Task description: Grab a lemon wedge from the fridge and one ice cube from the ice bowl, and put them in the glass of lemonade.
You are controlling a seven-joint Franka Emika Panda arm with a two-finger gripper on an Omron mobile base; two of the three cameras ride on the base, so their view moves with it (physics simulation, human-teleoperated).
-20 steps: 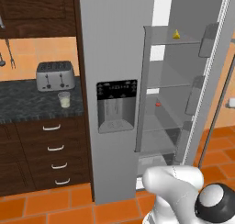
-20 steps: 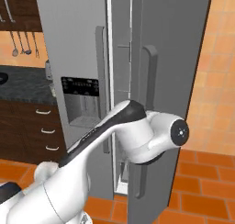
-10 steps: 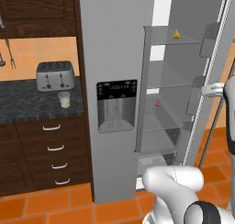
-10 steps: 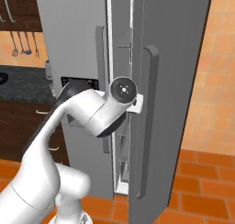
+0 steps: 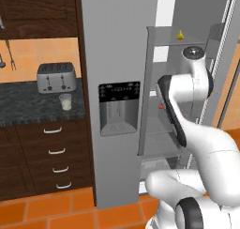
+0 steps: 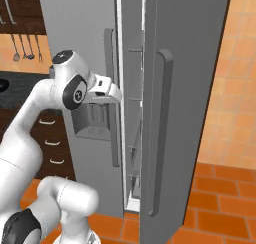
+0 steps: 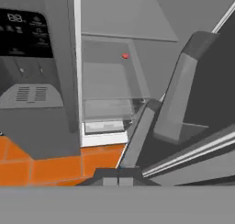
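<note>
The fridge (image 5: 112, 45) stands with its right door (image 6: 190, 88) swung open. The lemon wedge (image 5: 180, 34) lies on the top shelf inside. My gripper (image 6: 116, 94) is raised at the edge of the open compartment, well below the wedge. In the hand view its fingertips (image 7: 112, 182) press together, shut on nothing, and it looks down at the lower shelves. The glass of lemonade (image 5: 65, 101) stands on the dark counter left of the fridge. A black rounded shape (image 6: 2, 85) at the picture's edge may be the ice bowl. The ice cube is out of view.
A tiny red object (image 5: 161, 106) (image 7: 125, 56) lies on a middle shelf. A silver toaster (image 5: 56, 77) stands behind the glass. Door bins (image 7: 174, 99) stand close on the hand's right, the dispenser panel (image 7: 23, 30) on its left. Orange tiled floor (image 5: 56, 207) lies below.
The arm has swung over from the outer side of the door to stand raised before the open fridge compartment. The gripper has stayed shut.
</note>
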